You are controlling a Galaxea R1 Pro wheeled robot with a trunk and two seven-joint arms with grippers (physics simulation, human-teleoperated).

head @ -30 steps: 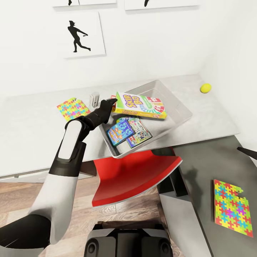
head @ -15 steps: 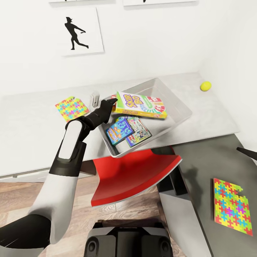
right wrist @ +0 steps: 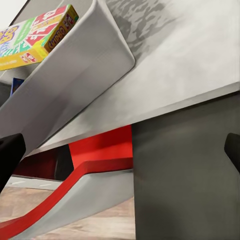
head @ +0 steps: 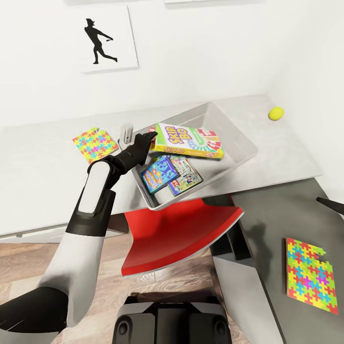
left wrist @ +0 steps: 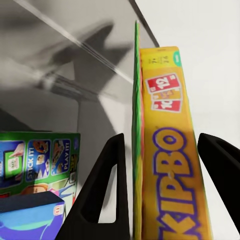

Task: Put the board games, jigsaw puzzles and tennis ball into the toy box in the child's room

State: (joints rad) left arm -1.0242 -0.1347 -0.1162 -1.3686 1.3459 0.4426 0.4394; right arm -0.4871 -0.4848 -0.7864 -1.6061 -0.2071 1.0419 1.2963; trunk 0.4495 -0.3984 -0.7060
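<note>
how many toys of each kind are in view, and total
board games: 3 (Skip-Bo box, blue box, white-green box)
jigsaw puzzles: 2 (by the wall, on the dark section)
tennis ball: 1
total: 6

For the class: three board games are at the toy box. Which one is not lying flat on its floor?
The green-red-yellow Skip-Bo game. It is held above the toy box between the fingers of the left gripper, while the blue game and the white-green game lie flat inside.

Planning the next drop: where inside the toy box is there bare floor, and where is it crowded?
The toy box has bare floor along its far wall. The near corner is crowded with two game boxes, and the Skip-Bo box, held by the left tool, hangs above the middle.
</note>
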